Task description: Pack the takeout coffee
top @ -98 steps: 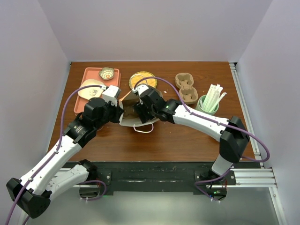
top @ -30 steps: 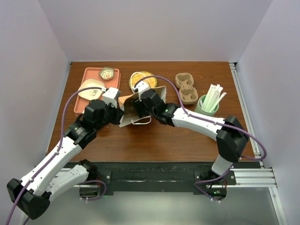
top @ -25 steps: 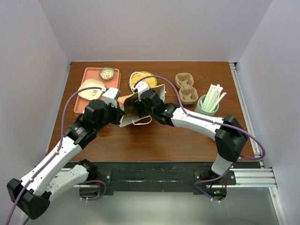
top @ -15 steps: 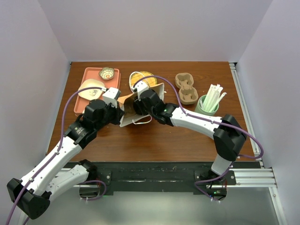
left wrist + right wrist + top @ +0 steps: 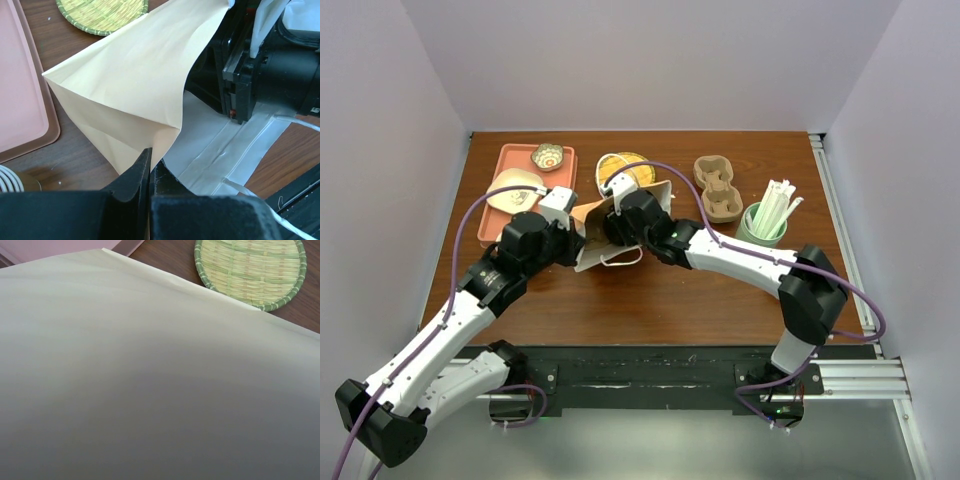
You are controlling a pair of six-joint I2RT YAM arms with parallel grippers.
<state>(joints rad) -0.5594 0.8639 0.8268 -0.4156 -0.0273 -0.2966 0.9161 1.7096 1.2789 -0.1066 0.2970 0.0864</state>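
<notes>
A kraft paper bag [image 5: 592, 228] stands upright mid-table, its mouth facing up and its white inside [image 5: 225, 145] showing. My left gripper [image 5: 149, 163] is shut on the bag's near rim at a corner fold and holds that wall up. My right gripper [image 5: 616, 222] reaches into the bag's mouth from the right. Its black body [image 5: 245, 70] shows past the raised wall, but the fingers are hidden. The right wrist view is filled by the bag's paper [image 5: 150, 370]. The takeout coffee is hidden from every view.
A pink tray [image 5: 508, 160] at the back left holds a small patterned bowl [image 5: 548, 156] and a cream paper plate [image 5: 517, 190]. A woven bamboo plate [image 5: 623, 165] lies behind the bag. A pulp cup carrier [image 5: 718, 187] and a green cup of straws [image 5: 765, 222] stand at the right.
The bag's rim has shifted since the earliest frame. My right gripper has pushed a little further left into the mouth. The left arm has held still.
</notes>
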